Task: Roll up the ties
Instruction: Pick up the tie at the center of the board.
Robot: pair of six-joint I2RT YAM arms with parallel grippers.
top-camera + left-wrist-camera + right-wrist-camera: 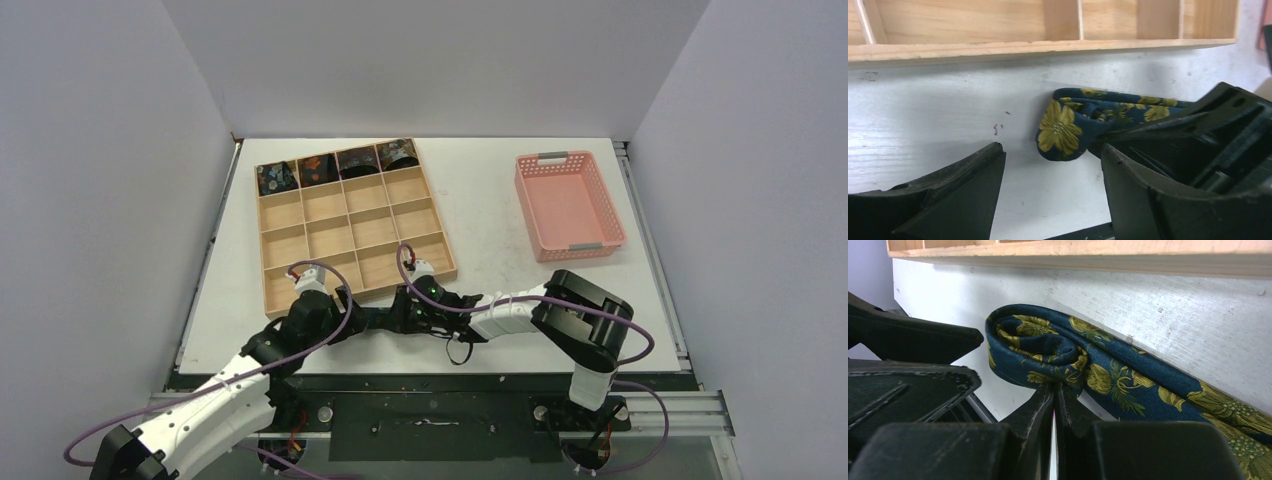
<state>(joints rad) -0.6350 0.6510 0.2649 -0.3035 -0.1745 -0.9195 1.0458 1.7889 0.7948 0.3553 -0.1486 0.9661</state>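
Evidently the right pincer is clamping the tie at six o'clock of the tray, anchoring its curl; the left pincer is gaping wide.

White links, black joints, purple cables on left arm and right arm; left hand, right hand matte black.

Top cam: high at the near side, looking down and forward over the whole desk. Wrist cams: nearly at desk level, very close in, both facing the near wall of the wooden tray. Overlap: both frame the same rolled tie end before that wall. Top cam covers it too.
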